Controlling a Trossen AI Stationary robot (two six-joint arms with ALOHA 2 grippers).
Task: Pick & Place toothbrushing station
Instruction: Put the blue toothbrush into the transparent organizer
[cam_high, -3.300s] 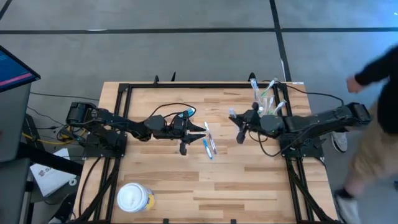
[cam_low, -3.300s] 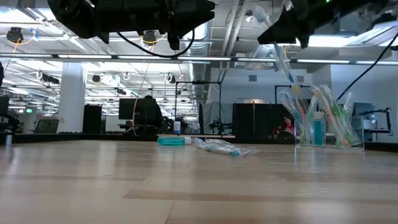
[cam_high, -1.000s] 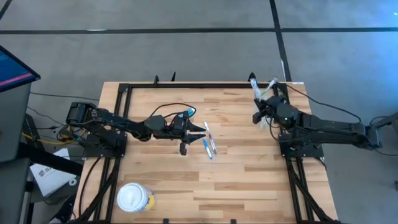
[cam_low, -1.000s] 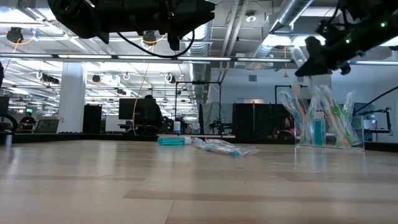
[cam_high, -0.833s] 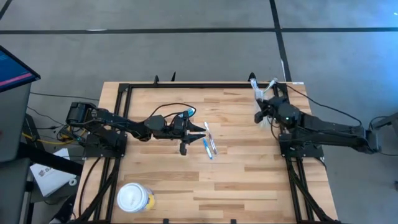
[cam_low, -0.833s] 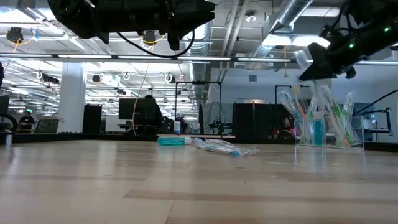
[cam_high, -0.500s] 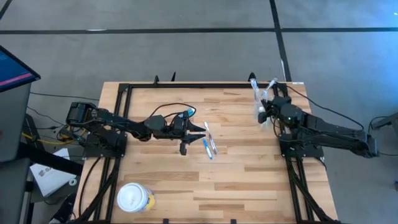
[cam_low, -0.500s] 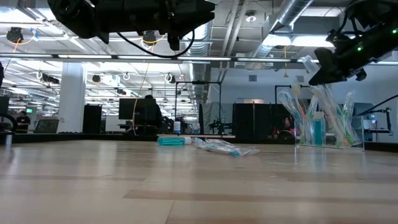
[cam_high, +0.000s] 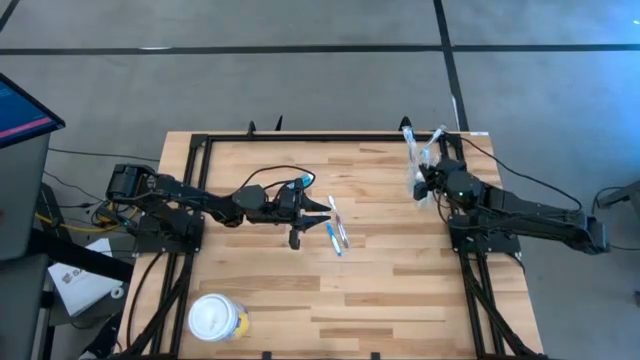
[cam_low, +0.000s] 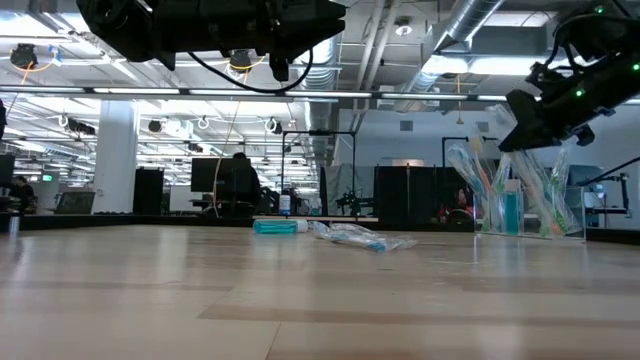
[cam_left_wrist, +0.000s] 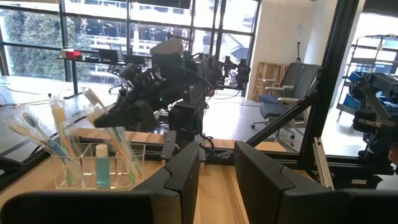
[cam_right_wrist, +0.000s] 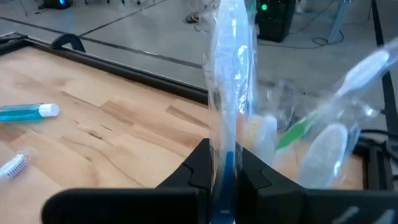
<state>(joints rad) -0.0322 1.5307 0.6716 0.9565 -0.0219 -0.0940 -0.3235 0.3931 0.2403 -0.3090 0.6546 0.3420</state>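
My right gripper (cam_high: 422, 183) is shut on a toothbrush in clear wrap (cam_right_wrist: 227, 74). It hangs over the clear holder (cam_low: 520, 200) at the table's far right, which is filled with several toothbrushes and a small blue tube. My left gripper (cam_high: 310, 215) is open and empty, above the middle of the table. It hangs beside a few wrapped toothbrushes (cam_high: 336, 228) that lie flat on the wood. A blue tube with a white cap (cam_high: 298, 184) lies on its side behind my left gripper. The tube also shows in the right wrist view (cam_right_wrist: 28, 112). My right gripper pinches the wrapped toothbrush by the upper part of its blue handle (cam_right_wrist: 224, 158) between its two fingers. The brush stands across the fingers, sticking out above and below them. It is lifted clear, tilted with its head end (cam_low: 497, 112) up, above the brushes in the holder.
A round yellow tub with a white lid (cam_high: 217, 320) stands near the table's front left. A black frame (cam_high: 330, 137) runs along the far edge and down both sides. Bare wood lies between the loose brushes and the holder.
My right gripper has carried the wrapped toothbrush a little toward the table's right edge, closer over the holder. It has stayed shut on the brush. My left arm has kept still.
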